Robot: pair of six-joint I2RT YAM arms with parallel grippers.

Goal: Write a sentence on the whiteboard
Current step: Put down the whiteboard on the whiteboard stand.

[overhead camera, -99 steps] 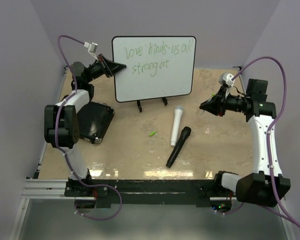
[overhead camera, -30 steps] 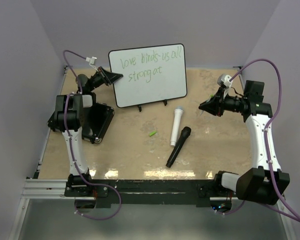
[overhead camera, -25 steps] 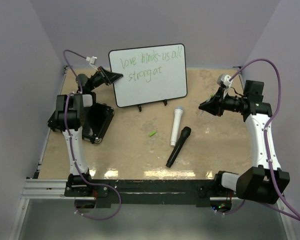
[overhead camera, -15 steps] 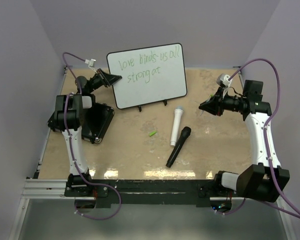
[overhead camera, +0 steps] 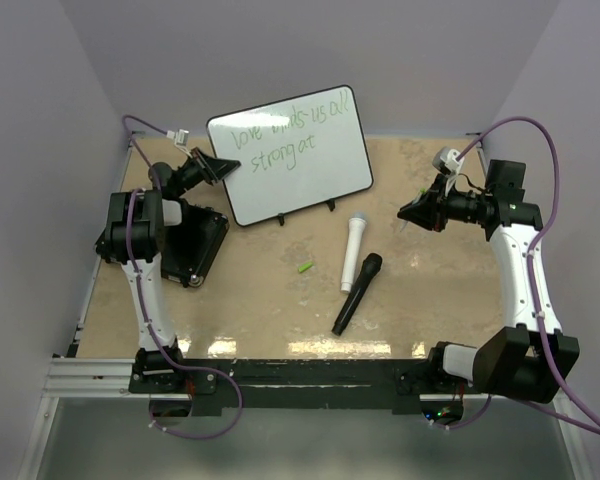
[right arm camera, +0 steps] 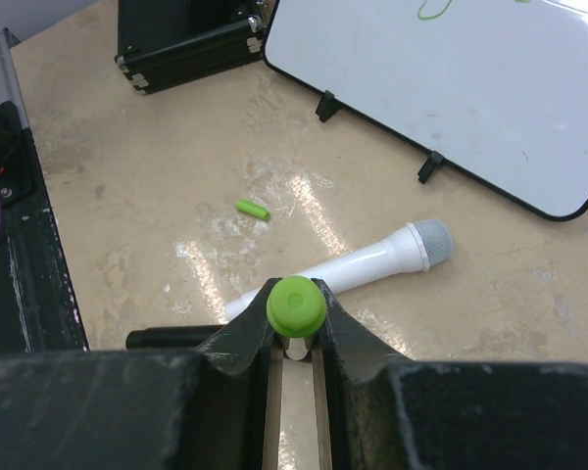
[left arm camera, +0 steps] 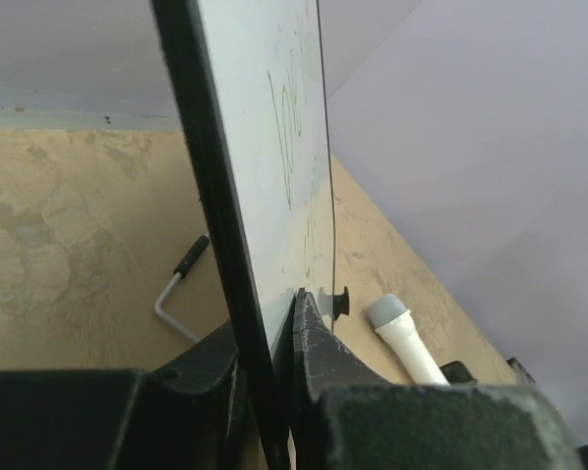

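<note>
L end effector (overhead camera: 223, 168), clamped on whiteboard (overhead camera: 290, 155) edge, has skewed it; sentence (overhead camera: 292, 135) looks unfinished, R end effector (overhead camera: 408, 215) pinching green marker (right arm camera: 295, 305).

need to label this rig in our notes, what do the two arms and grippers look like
Both arms match: the left arm and right arm have white links and black joints. A purple cable loops from each wrist to the base. The left gripper and right gripper are black, tapering wedges.

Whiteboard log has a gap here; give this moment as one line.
left jaws: shut on whiteboard edge | right jaws: shut on green marker | sentence: two green lines on board
</note>
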